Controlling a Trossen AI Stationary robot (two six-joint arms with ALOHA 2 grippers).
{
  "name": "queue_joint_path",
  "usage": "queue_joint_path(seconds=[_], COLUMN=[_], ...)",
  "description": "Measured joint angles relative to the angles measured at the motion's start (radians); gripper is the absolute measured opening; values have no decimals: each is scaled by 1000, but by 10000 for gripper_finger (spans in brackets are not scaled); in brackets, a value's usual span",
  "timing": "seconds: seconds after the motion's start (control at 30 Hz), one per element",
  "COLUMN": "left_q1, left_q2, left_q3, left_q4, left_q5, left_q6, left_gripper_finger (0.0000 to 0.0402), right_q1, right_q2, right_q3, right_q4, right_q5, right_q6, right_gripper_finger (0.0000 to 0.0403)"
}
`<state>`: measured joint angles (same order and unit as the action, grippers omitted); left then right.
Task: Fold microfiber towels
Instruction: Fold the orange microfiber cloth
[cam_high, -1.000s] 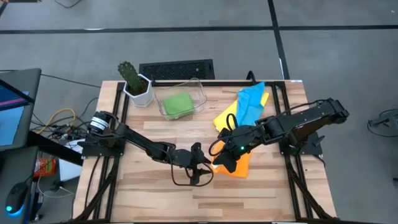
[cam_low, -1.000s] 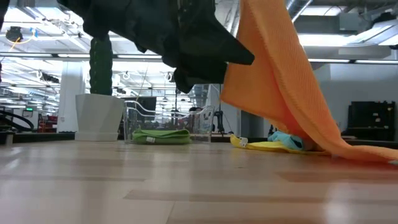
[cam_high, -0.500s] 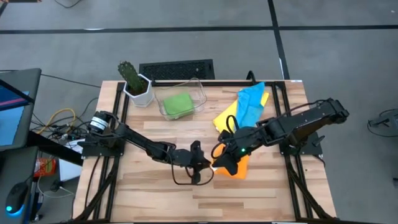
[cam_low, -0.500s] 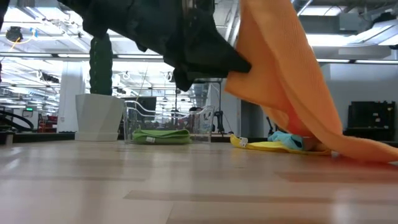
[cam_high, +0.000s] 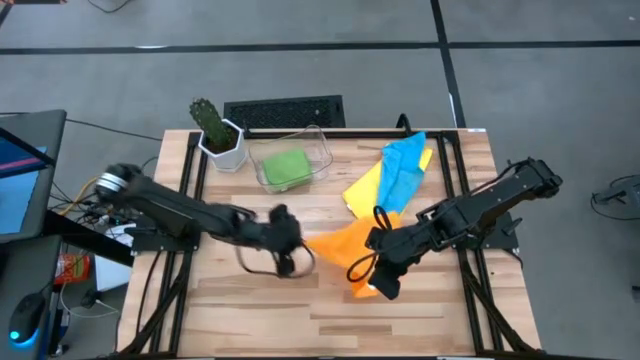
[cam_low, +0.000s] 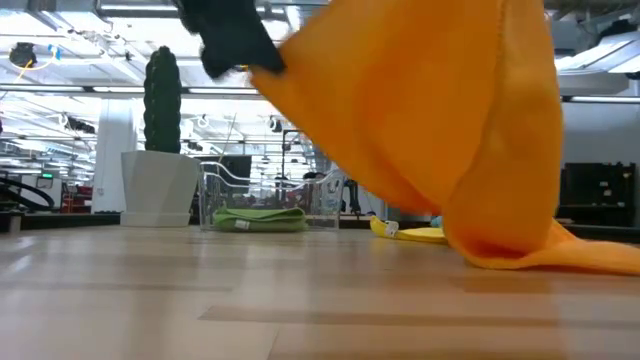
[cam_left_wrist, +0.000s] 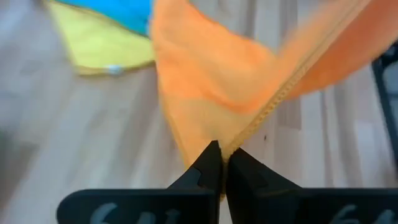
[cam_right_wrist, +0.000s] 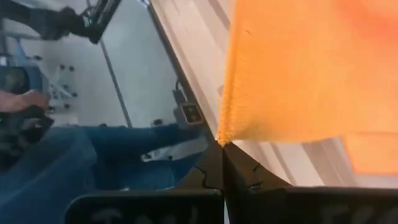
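Orange towel (cam_high: 338, 243) is held stretched above the counter (cam_high: 250, 300), one corner clenched in each hand (cam_high: 289, 243) (cam_high: 383, 283), presumably for folding.

Robotics lab or industrial test hall. Evidence: pale wood-plank tabletop (cam_high: 250, 300) on black metal frame, grey concrete floor (cam_high: 540, 90) with dark painted lines, exposed ceiling ducts and strip lights (cam_low: 80, 70) in low view, loose coloured cables (cam_high: 95, 190) and blue-lit monitor (cam_high: 15, 160) beside table, seated person's blue-trousered legs (cam_right_wrist: 74, 162) beyond table edge.
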<state>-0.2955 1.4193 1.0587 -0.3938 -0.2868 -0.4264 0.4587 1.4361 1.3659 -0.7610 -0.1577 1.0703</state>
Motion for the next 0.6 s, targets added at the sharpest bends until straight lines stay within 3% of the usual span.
queue_joint_path(seconds=[0.17,0.3,0.43,0.6], left_q1=[1,-4,-2,17], left_q2=[-221,-329,-353,-310], left_q3=[54,114,196,295], left_q4=[-132,-176,-225,-358], left_q5=[-39,-46,-66,-123], left_q6=[-84,-110,-92,-10], left_gripper_finger=[0,0,0,0], right_q1=[2,-2,-41,-149], right_q2=[1,0,0,0], right_q3=[22,98,186,302], right_q4=[24,59,31,-168], right_q5=[15,35,65,91], right_q6=[-4,-127,-265,-415], right_gripper_finger=[15,14,14,13])
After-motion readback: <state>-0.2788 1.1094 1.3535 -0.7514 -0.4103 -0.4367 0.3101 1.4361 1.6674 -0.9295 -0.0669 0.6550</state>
